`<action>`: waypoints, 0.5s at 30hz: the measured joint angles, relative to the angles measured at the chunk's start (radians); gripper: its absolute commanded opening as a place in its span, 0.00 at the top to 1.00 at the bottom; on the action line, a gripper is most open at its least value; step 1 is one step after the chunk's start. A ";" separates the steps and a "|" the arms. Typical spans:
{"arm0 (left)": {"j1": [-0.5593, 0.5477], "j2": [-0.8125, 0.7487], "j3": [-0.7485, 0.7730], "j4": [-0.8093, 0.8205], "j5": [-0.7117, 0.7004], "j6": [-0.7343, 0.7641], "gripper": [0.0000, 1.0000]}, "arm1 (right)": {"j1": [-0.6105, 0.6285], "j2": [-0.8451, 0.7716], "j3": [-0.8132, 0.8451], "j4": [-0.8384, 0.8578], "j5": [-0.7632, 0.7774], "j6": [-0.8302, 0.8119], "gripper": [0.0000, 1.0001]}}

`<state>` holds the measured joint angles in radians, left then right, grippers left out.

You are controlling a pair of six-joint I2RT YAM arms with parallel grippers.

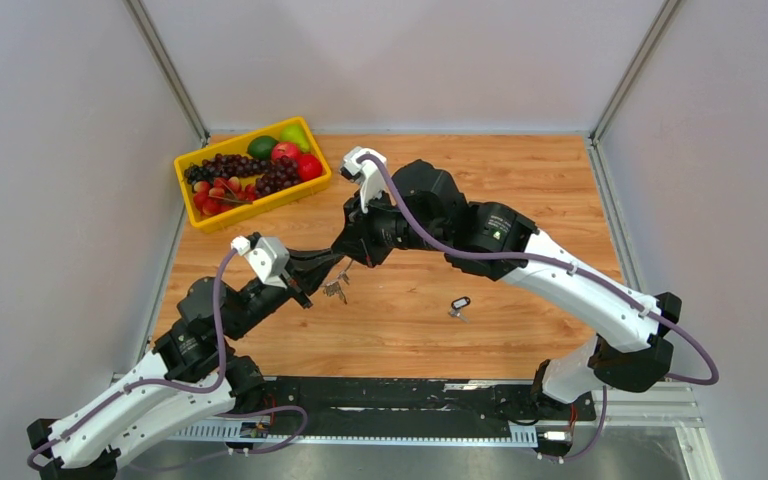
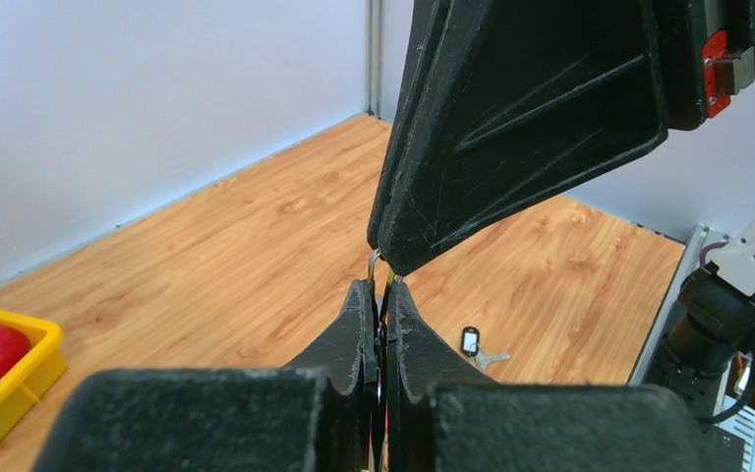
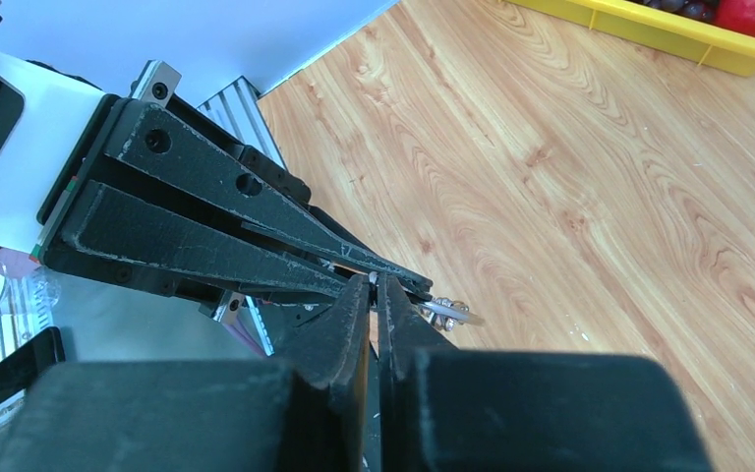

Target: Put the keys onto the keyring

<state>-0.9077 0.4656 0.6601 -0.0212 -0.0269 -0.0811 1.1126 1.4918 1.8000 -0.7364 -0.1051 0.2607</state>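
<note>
The key [image 1: 459, 304], with a black head and short silver blade, lies flat on the wooden table right of centre, apart from both grippers; it also shows in the left wrist view [image 2: 470, 341]. My left gripper [image 1: 332, 262] and right gripper [image 1: 348, 258] meet tip to tip above the table, left of centre. Both are shut on the thin silver keyring [image 2: 376, 262]. Its tiny silver keys hang below the tips [image 1: 336, 290] and show beside the right jaws [image 3: 447, 312]. Most of the ring is hidden between the fingers.
A yellow tray [image 1: 260, 205] of fruit stands at the back left; its corner shows in the left wrist view [image 2: 10, 383]. Grey walls close in the table on three sides. A black rail [image 1: 410, 400] runs along the near edge.
</note>
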 measured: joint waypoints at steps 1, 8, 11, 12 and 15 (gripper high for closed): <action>0.000 0.002 0.000 0.001 0.000 0.000 1.00 | 0.000 -0.003 -0.003 0.000 0.002 0.000 0.80; 0.000 0.009 0.000 -0.006 -0.027 0.000 1.00 | -0.005 -0.032 -0.012 0.002 0.025 0.002 0.56; 0.000 0.009 0.000 -0.006 -0.037 0.001 1.00 | -0.018 -0.056 -0.031 0.004 0.032 0.000 0.52; 0.000 0.009 0.000 -0.006 -0.040 0.001 1.00 | -0.026 -0.068 -0.044 0.008 0.037 0.000 0.50; 0.000 0.009 0.000 -0.006 -0.050 0.001 1.00 | -0.061 -0.118 -0.112 0.017 0.066 0.000 0.48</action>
<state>-0.9073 0.4744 0.6601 -0.0273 -0.0772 -0.0803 1.0512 1.3739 1.6882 -0.7193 -0.0395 0.2607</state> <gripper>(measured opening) 0.032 0.499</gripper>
